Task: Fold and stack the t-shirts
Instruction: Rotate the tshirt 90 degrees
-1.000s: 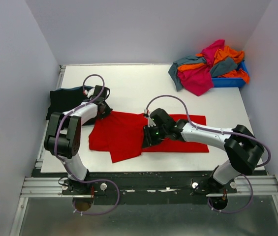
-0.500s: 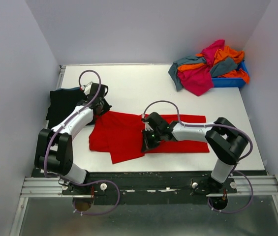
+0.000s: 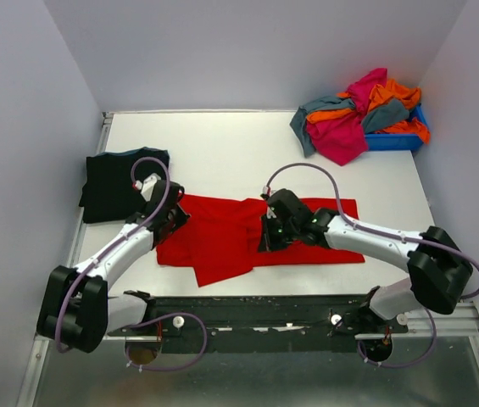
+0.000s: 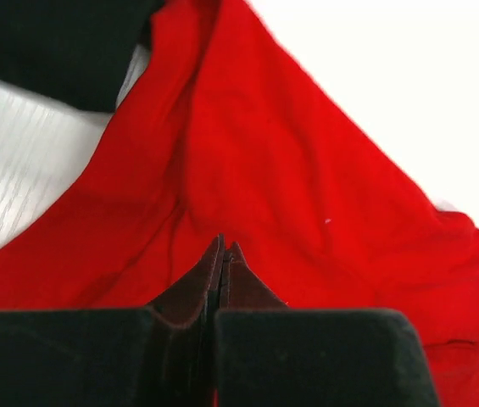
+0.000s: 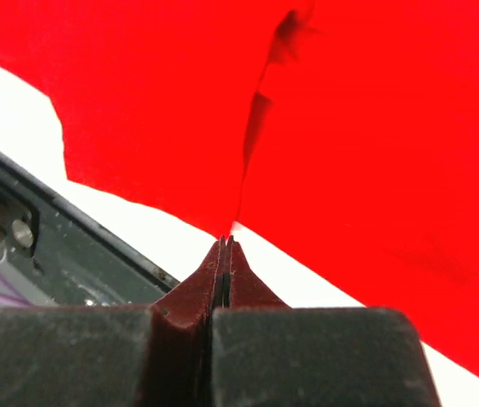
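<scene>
A bright red t-shirt (image 3: 218, 233) lies spread flat across the middle of the white table (image 3: 222, 153). My left gripper (image 3: 174, 222) is low over its upper left edge, jaws shut; in the left wrist view its tips (image 4: 225, 246) hover just above the red cloth (image 4: 290, 170), and no cloth shows between them. My right gripper (image 3: 267, 244) is over the shirt's middle, jaws shut; in the right wrist view its tips (image 5: 225, 241) are at a notch in the red shirt's (image 5: 392, 127) front edge. A folded black t-shirt (image 3: 112, 182) lies at the far left and shows in the left wrist view (image 4: 52, 42).
A heap of magenta, orange and grey-teal t-shirts (image 3: 353, 114) spills out of a blue bin (image 3: 402, 141) at the back right corner. The dark front rail (image 5: 52, 246) runs just beyond the table's near edge.
My left gripper has come forward from beside the black shirt over the red shirt's left edge. My right gripper has shifted a little right, and the red shirt has moved slightly right and forward.
</scene>
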